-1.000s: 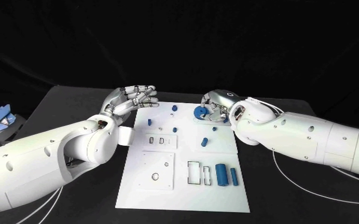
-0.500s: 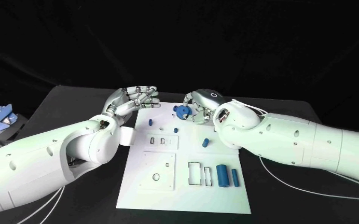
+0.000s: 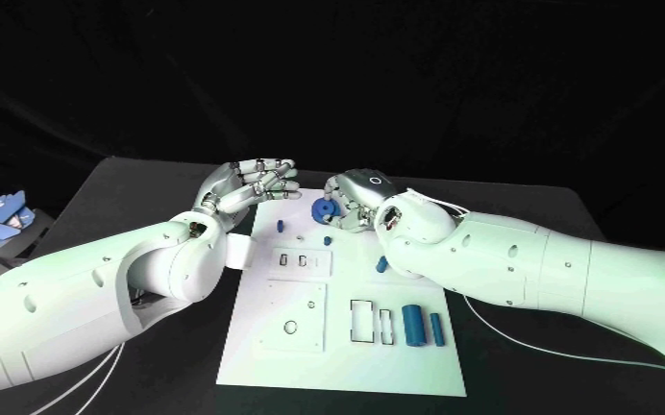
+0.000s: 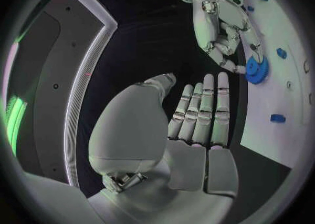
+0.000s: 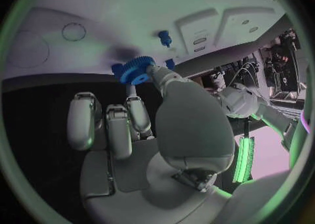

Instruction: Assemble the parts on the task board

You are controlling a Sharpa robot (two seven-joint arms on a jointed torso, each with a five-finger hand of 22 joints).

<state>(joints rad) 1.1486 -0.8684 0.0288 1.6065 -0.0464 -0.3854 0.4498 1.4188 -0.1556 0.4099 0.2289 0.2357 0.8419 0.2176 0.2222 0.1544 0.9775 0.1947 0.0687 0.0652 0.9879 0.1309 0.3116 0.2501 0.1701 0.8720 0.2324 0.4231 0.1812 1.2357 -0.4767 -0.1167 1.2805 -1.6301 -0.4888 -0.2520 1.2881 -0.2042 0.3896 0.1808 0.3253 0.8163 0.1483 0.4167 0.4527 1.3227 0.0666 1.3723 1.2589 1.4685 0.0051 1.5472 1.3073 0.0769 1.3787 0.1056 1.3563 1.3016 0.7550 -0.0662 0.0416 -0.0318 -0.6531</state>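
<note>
Black table (image 3: 138,194), dark backdrop behind; white task board (image 3: 347,338) lies lengthwise at the table's middle.

Right hand (image 3: 354,199): over the far end of the task board, pinching a blue gear (image 3: 325,208) between thumb and fingertips. In the right wrist view the gear (image 5: 136,71) sits at the thumb tip, just above the board's white surface; whether it touches the board cannot be told. Remaining fingers (image 5: 108,124) lie curled side by side.

Left hand (image 3: 254,183): just off the task board's far left corner, holding nothing. Fingers (image 4: 203,105) straight and pressed together, thumb set apart, as the left wrist view shows.

Parts on the task board:
- small blue peg (image 3: 279,226), near the far left edge, just nearer than the gear;
- small blue piece (image 3: 327,239), beside the peg toward the board's middle;
- short blue piece (image 3: 381,264), by the right forearm, mid-board;
- large blue cylinder (image 3: 411,324), lying flat at the near right part;
- slim blue bar (image 3: 435,329), just beside the cylinder at the board's right edge.
</note>
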